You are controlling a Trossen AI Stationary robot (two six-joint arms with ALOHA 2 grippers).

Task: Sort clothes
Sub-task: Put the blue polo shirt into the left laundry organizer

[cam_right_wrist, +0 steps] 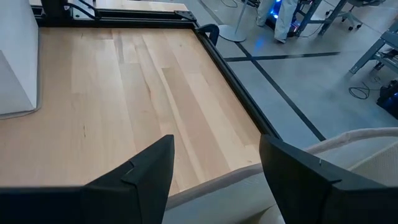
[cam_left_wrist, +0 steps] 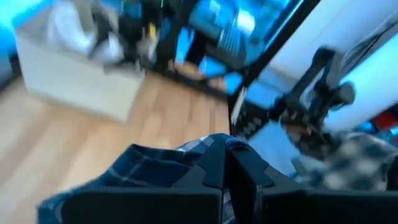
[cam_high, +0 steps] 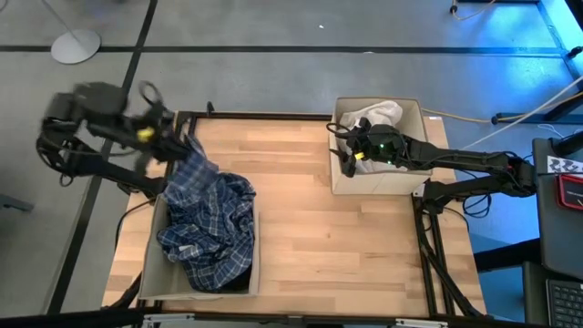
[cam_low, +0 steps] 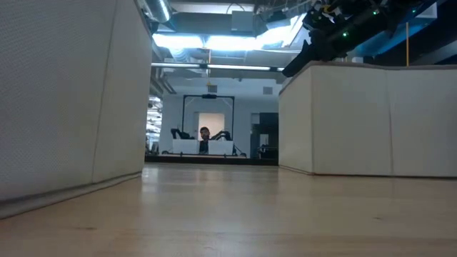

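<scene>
The blue-and-white plaid shirt [cam_high: 211, 223] lies heaped in the beige left bin [cam_high: 151, 273], with one end drawn up toward the table's far left corner. My left gripper [cam_high: 178, 138] is shut on that end, raised above the bin's far side. In the beige right bin [cam_high: 421, 118] a white piece [cam_high: 379, 113] rests at the far side. My right gripper [cam_high: 350, 157] hovers open over that bin's left rim [cam_right_wrist: 236, 175]. Nothing is between its fingers [cam_right_wrist: 149, 163]. My left gripper pinches a bunched end of the plaid shirt [cam_left_wrist: 186, 152] between its shut fingers, pointing level and slightly downward. How many layers it has cannot be told. The cloth runs from the fingers down into the left bin, where the shirt's bulk [cam_high: 205, 241] stays heaped.
The two bins stand at the table's left and right, with bare wood [cam_high: 301, 228] between them. In the low view their walls [cam_low: 64, 100] [cam_low: 371, 121] flank the tabletop. The table's dark frame [cam_high: 264, 116] runs along the far edge. A person sits far back in the room [cam_low: 205, 133].
</scene>
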